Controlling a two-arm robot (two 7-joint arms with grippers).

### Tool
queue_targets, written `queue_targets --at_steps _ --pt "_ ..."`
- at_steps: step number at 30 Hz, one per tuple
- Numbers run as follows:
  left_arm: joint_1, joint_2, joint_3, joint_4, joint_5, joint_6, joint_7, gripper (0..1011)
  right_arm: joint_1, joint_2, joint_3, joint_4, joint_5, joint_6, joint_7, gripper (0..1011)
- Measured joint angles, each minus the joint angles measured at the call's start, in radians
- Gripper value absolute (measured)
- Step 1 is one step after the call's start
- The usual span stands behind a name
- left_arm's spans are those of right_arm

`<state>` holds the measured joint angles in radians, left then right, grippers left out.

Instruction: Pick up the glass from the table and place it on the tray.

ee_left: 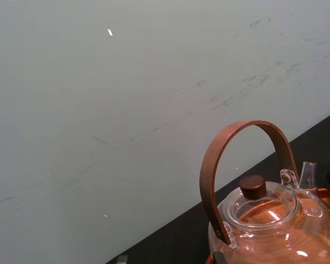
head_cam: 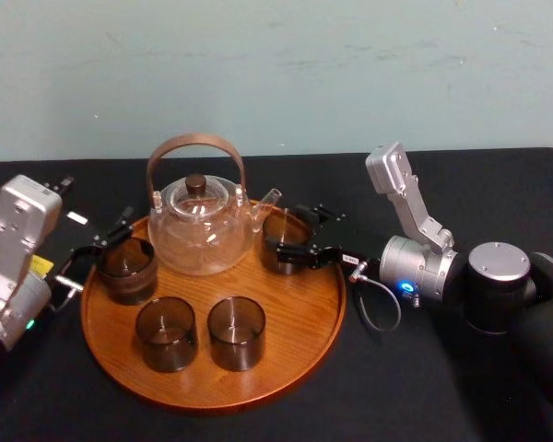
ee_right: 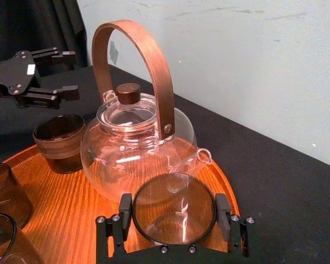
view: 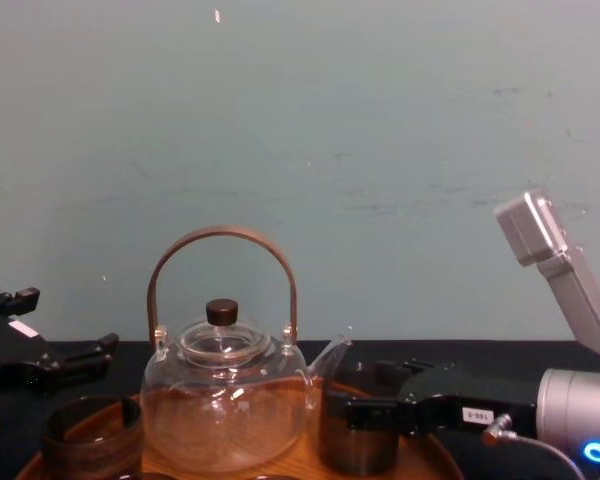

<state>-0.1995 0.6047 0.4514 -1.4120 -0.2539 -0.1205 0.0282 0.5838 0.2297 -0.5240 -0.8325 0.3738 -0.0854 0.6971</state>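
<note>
Head view: glass (head_cam: 283,241) just inside tray (head_cam: 295,343) rim

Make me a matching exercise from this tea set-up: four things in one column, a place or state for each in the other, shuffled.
1 teapot
2 tray
3 left gripper
4 right gripper

A open around the spout-side glass
B clear, at the tray's back
C open, by the tray's left rim
D round, orange-brown wood

Pairs: 1-B, 2-D, 3-C, 4-A
</note>
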Motion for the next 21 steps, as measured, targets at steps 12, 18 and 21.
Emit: queue_targets --at_steps 12,18,21 --pt "0.0 0.0 0.0 0.0 0.0 0.0 0.0 1001 -0.01 0.005 0.006 -0.017 0.002 0.001 -0.006 1002" --pt "0.0 0.0 0.0 0.0 0.0 0.0 0.0 1001 -0.044 0.028 0.02 -0.092 0.008 0.006 -0.026 1002" --pt "0.0 0.0 0.0 0.0 0.0 0.0 0.0 1001 -0.069 0.047 0.027 -0.145 0.014 0.012 -0.036 1002"
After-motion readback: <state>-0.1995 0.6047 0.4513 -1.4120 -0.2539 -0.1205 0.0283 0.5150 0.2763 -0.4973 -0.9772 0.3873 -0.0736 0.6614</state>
